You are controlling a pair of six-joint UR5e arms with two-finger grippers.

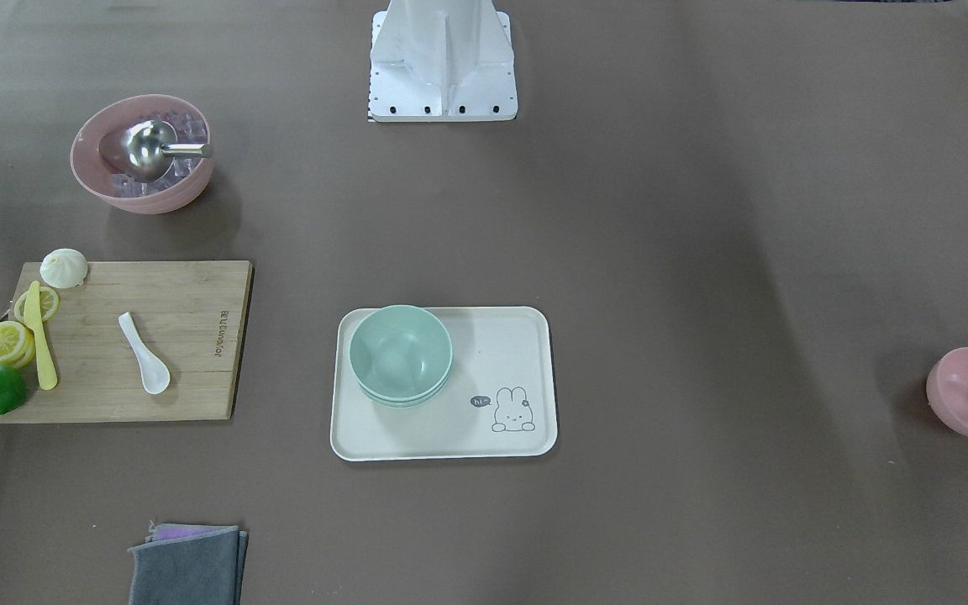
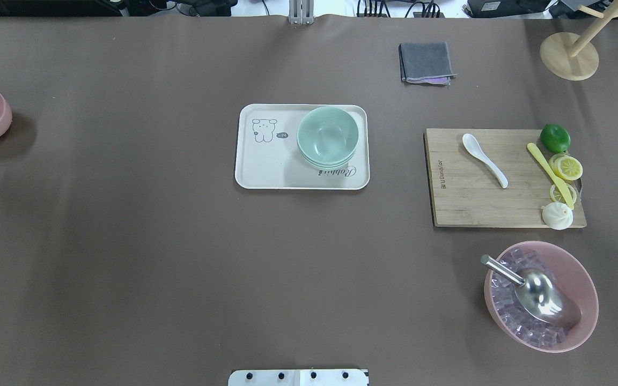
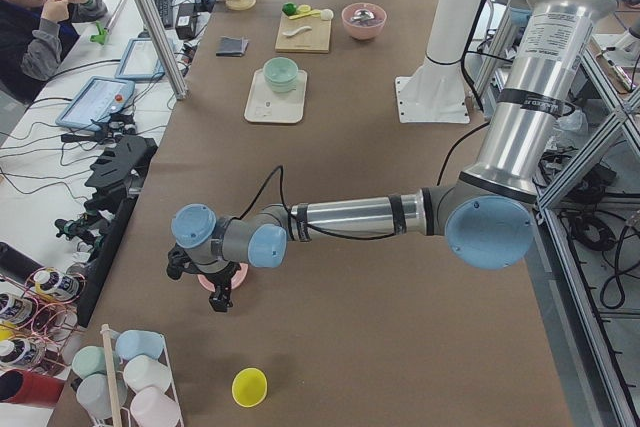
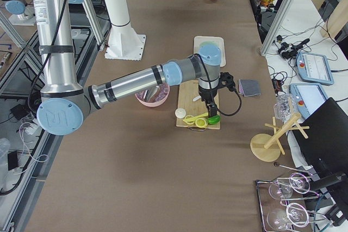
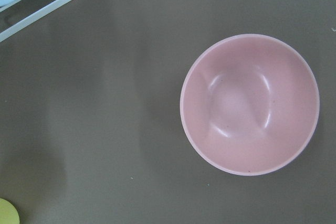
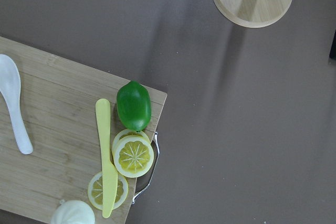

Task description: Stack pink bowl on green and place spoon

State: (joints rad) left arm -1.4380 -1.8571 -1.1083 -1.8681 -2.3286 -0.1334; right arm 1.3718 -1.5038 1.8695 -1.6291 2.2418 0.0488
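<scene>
1. We see the left gripper (image 3: 218,292) only from the table's end, where it hangs over the pink bowl (image 5: 249,104). From that view we cannot tell whether its fingers are parted or closed.
2. The pink bowl stands upright on the bare brown table (image 2: 126,241), far out toward the robot's left end and well apart from everything else on the table. The left wrist camera looks straight down into it, and it holds nothing.
3. The green bowl (image 1: 401,353) sits on the cream tray (image 1: 518,336) at the middle of the table. It is in the half of the tray toward the robot's right, beside the printed rabbit.
4. The white spoon (image 1: 144,353) lies flat on the wooden cutting board (image 1: 190,353), toward the robot's right.
5. Also on the board are a yellow knife (image 6: 106,156), lemon slices (image 6: 133,156), a lime (image 6: 134,105) and a white bun (image 1: 64,268).
6. The right gripper (image 4: 210,107) hangs over the board near the lime, and here too we cannot tell how its fingers stand.
7. Nearer the robot than the board stands a larger pink bowl (image 2: 582,279) of ice cubes with a metal scoop (image 2: 542,297) in it.
8. A folded grey cloth (image 2: 426,62) lies beyond the board.
</scene>
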